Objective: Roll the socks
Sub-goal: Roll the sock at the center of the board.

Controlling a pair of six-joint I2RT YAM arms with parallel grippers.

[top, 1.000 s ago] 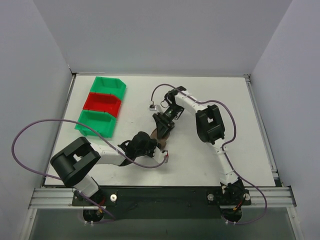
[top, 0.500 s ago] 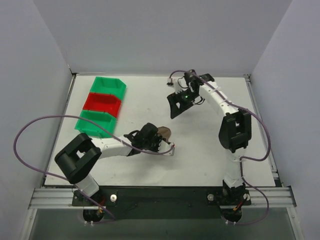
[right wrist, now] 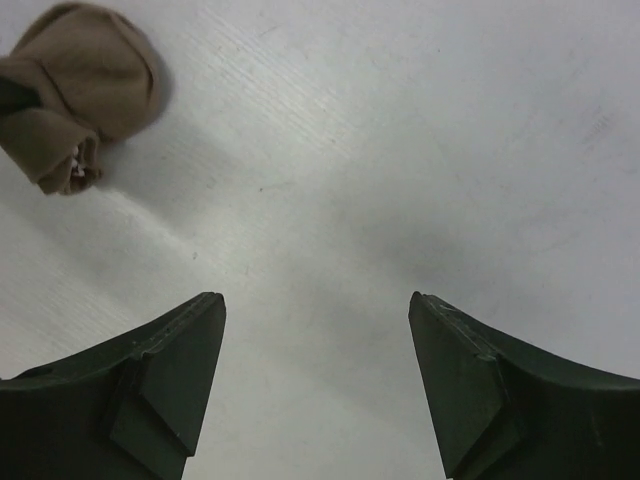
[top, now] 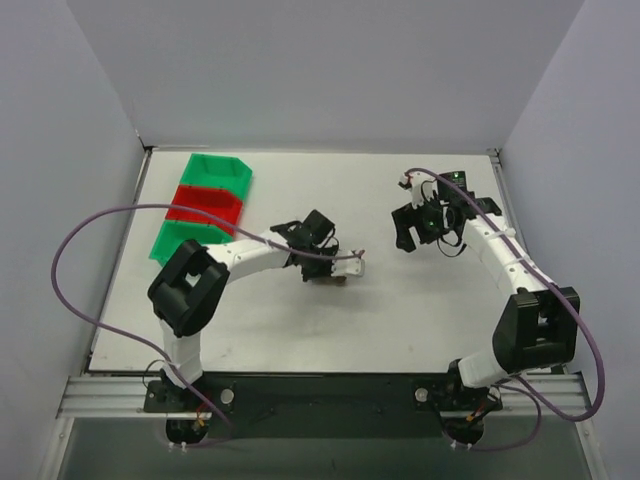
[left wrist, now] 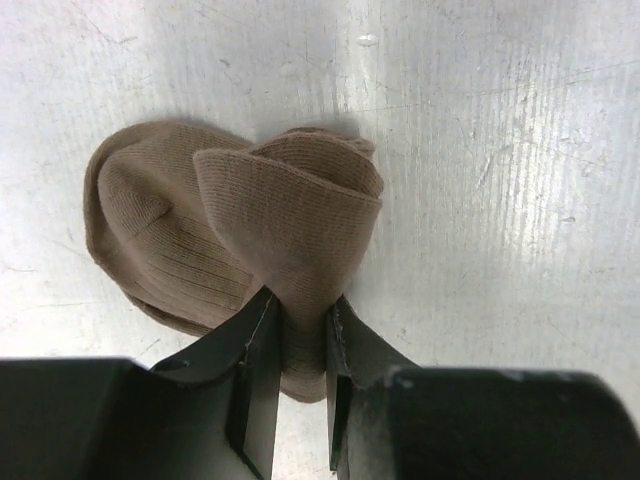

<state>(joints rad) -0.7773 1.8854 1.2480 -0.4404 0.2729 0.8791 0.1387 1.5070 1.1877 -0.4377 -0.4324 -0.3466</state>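
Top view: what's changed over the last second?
The right hand came off the rolled tan-brown knit sock, opened wider and withdrew toward the far right. The left hand, still shut on the sock, carried it slightly right and farther back. The green and red plastic bins stayed put.

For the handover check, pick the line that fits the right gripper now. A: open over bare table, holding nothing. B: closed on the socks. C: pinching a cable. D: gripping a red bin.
A: the right gripper stands open above the table with nothing in it, while the socks lie apart from it, pinched by the left gripper.
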